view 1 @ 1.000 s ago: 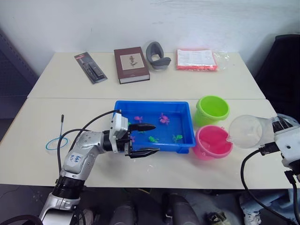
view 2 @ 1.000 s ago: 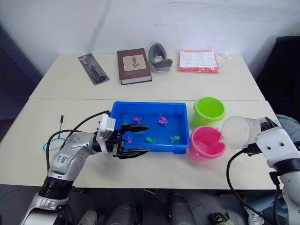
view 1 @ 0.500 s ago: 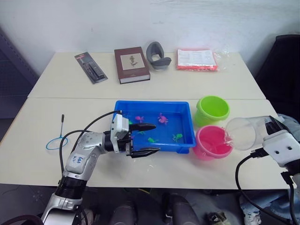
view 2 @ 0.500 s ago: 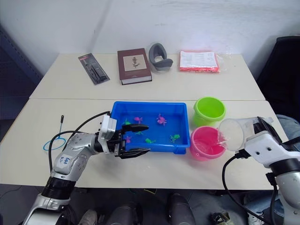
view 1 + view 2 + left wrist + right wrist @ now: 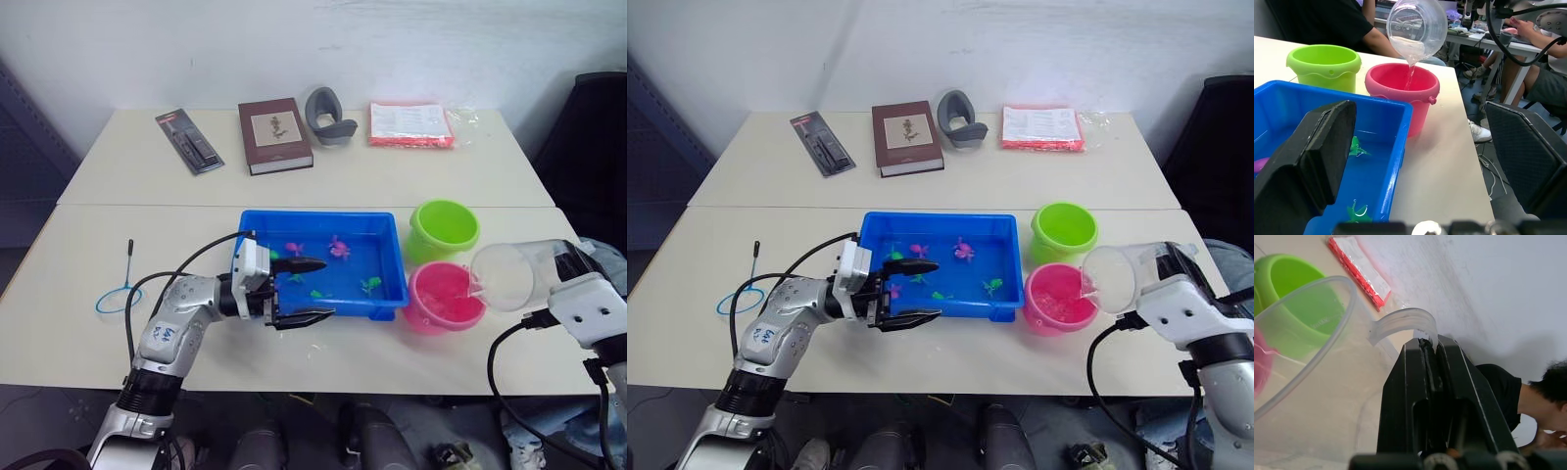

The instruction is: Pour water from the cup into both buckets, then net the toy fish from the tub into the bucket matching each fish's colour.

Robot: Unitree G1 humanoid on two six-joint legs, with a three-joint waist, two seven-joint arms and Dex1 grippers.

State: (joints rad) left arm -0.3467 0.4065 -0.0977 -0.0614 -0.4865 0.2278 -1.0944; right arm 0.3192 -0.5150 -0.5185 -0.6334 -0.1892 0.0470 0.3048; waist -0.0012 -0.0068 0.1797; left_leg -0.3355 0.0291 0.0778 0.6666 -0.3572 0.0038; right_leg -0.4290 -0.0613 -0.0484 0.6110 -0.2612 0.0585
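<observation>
My right gripper (image 5: 1431, 350) is shut on the handle of the clear cup (image 5: 511, 276), which is tipped on its side over the pink bucket (image 5: 446, 297). A thin stream of water runs from the cup (image 5: 1415, 27) into the pink bucket (image 5: 1402, 90). Just behind it stands the green bucket (image 5: 445, 228). Several pink and green toy fish (image 5: 340, 247) float in the blue tub (image 5: 323, 262). My left gripper (image 5: 312, 291) is open at the tub's front left corner, one finger over the water. The net (image 5: 119, 295) lies on the table at the far left.
On the far table lie a black flat package (image 5: 188, 142), a brown book (image 5: 274, 134), a grey curved object (image 5: 329, 117) and a red-edged packet (image 5: 410, 124). Seated people show beyond the table's right end (image 5: 1528, 58).
The cup has come in closer over the pink bucket and tipped further. The left gripper has held still at the tub.
</observation>
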